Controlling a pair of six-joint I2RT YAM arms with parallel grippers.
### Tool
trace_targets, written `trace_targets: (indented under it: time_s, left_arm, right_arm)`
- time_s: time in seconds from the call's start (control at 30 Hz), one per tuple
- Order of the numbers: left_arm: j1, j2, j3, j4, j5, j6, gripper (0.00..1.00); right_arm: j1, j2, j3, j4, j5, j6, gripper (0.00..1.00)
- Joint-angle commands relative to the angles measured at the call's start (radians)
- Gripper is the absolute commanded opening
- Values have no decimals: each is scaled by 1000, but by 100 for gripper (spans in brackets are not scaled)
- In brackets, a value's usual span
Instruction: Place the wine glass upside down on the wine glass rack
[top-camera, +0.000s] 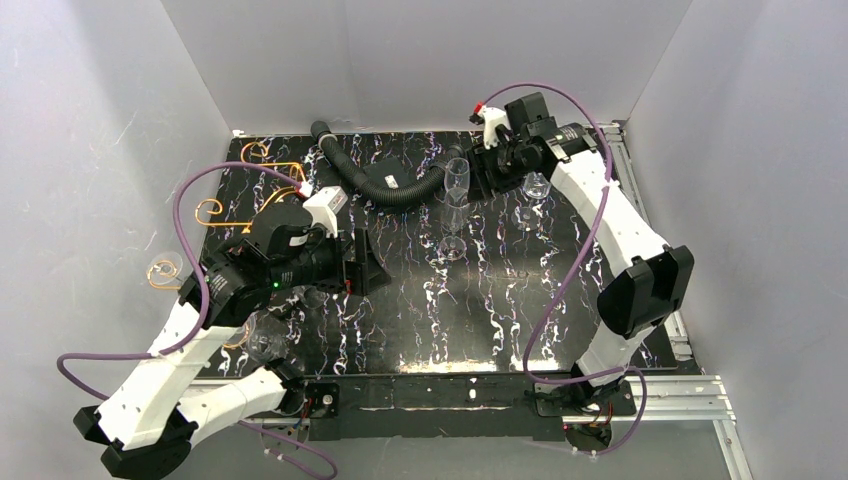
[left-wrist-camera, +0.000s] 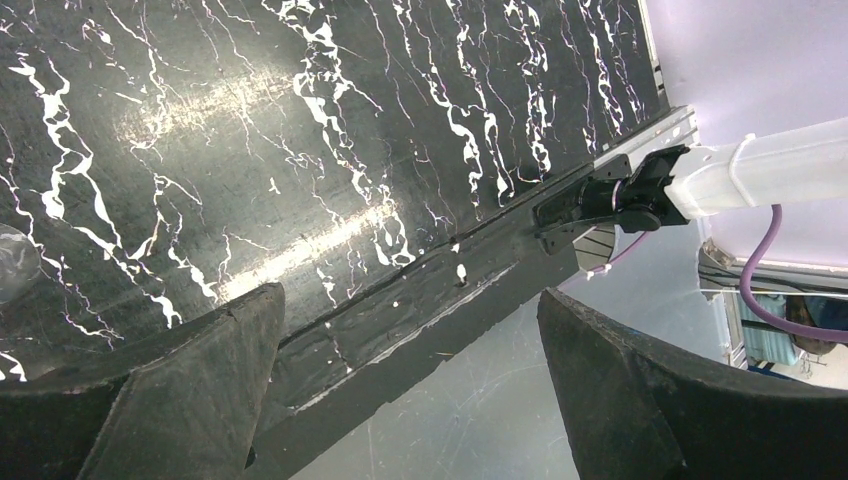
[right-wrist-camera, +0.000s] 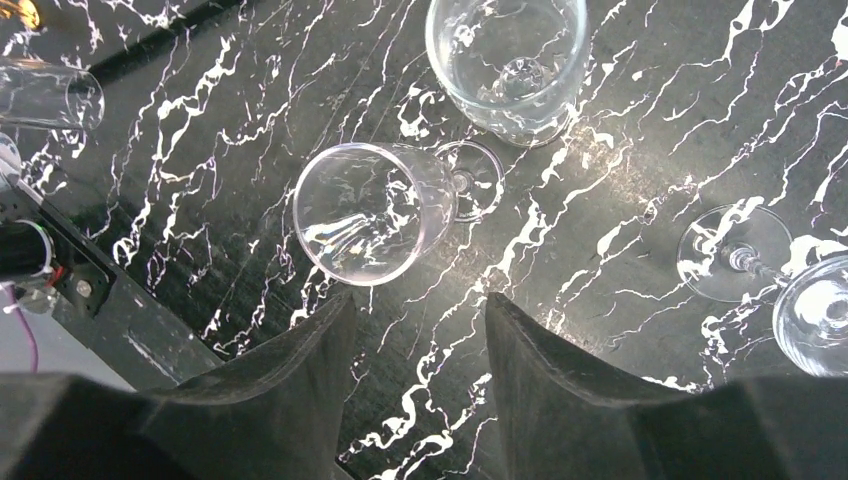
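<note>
At left, behind left arm (top-camera: 185, 340), wine glass rack (top-camera: 209, 210) half-hidden.

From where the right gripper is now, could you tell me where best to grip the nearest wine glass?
Probably the stem, between bowl and foot, approached low from the side. The wine glass stands upright, and its round bowl looks wide for the open right gripper.

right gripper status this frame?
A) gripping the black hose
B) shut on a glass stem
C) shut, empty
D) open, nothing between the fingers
D: in the right wrist view the right gripper shows a clear gap between its fingers with only the table visible through it; the nearest wine glass stands beyond the fingertips, ungrasped.
</note>
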Motion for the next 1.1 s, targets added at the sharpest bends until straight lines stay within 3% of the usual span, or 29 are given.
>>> trace_targets:
  time_s: [0.0, 0.47, 0.6, 0.7, 1.07]
  left_arm:
    - [3, -7, -10, -7, 26, -4, 98]
    - [3, -8, 6, -45, 28, 18, 98]
    - [4, -12, 5, -50, 28, 22, 98]
    - [4, -14, 2, -51, 28, 25, 98]
    - [3, -16, 0, -73, 44, 13, 98]
  right_arm:
    - [19, 12, 74, 18, 36, 14, 55]
    - [52, 139, 194, -23, 101, -12, 39]
    - [62, 143, 178, -24, 125, -26, 29]
    - [67, 138, 156, -20, 136, -36, 27]
    - [68, 69, 52, -16, 106, -81, 7]
